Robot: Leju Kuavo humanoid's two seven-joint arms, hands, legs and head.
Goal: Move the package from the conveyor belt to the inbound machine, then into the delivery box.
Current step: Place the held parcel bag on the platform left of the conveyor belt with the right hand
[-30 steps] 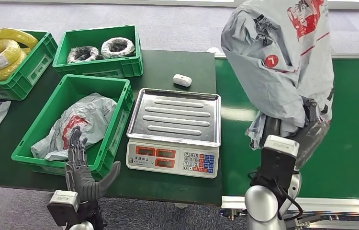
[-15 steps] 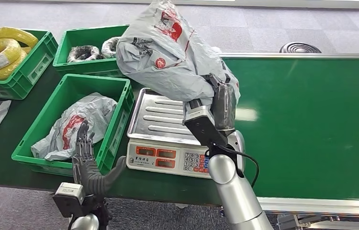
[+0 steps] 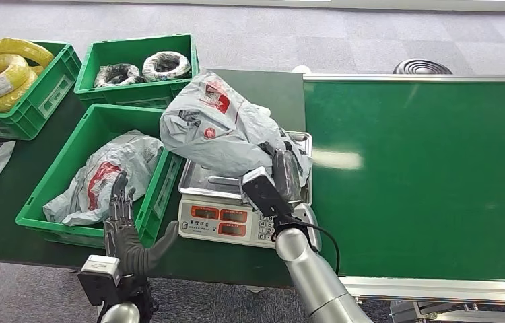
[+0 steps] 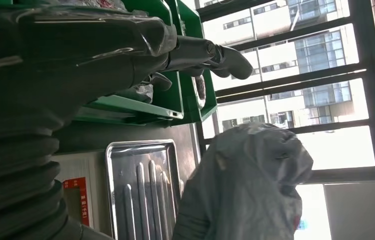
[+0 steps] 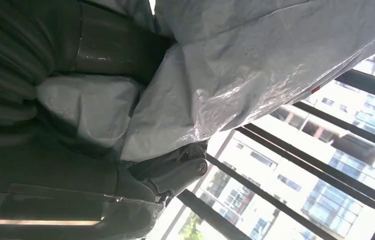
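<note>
Green crates hold goods: at nine o'clock a grey bag [image 3: 105, 176] fills the near crate [image 3: 162, 195], while the right hand [image 3: 289, 171] grips the package [image 3: 216, 128] over the scale [image 3: 236, 219], and the left hand [image 3: 128, 232] is spread wide.

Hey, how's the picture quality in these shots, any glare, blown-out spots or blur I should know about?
Head view: evenly lit and sharp, with one bright glare patch on the green conveyor belt beside the scale. Left wrist view: the windows behind are overexposed, leaving the left hand dark and the grey package dim. Right wrist view: the right hand is in deep shadow against bright windows.
</note>
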